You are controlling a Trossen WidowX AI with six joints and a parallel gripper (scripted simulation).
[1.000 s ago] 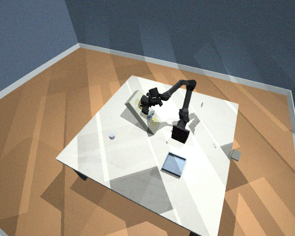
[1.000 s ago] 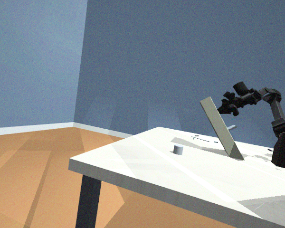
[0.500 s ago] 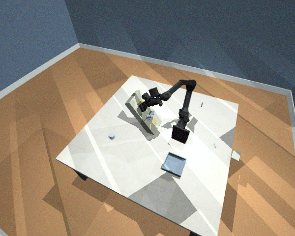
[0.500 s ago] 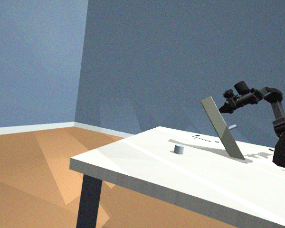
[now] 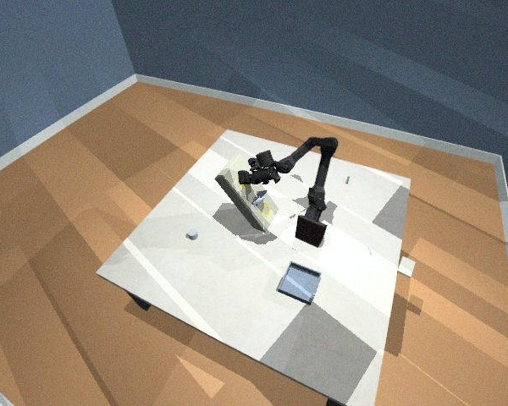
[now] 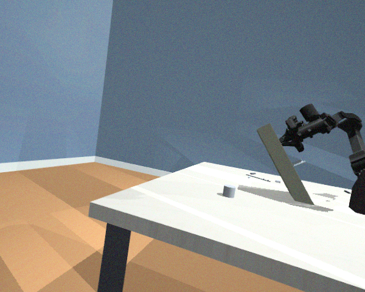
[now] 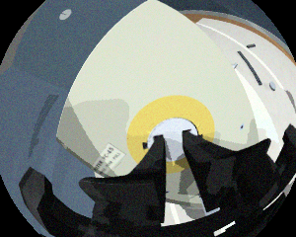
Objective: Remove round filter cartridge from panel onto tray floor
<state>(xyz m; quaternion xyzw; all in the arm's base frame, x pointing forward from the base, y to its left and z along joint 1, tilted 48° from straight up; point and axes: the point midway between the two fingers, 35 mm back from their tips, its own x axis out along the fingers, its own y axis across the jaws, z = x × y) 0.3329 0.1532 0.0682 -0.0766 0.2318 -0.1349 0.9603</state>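
Observation:
The pale service panel [image 5: 233, 169] [image 6: 286, 166] [image 7: 163, 54] leans on the table. In the wrist view, the round white cartridge [image 7: 175, 126] sits in the panel inside a yellow ring [image 7: 170, 105]. My gripper [image 6: 281, 142] [image 7: 172, 136] is at the panel's upper part, shut on the cartridge, with both fingertips at its face. The slots are hidden by the fingertips, and how far the cartridge stands out cannot be told. The blue-grey tray [image 5: 297, 282] lies on the table, away from the panel and near the arm's base.
A lower yellow ring [image 5: 265, 210] with a pale blue part [image 5: 258, 201] beside it is on the panel. A grey cylinder [image 5: 192, 234] [image 6: 229, 191] stands behind the panel. A pale block [image 5: 405, 266] is by the table's right edge. Small bits lie on the table.

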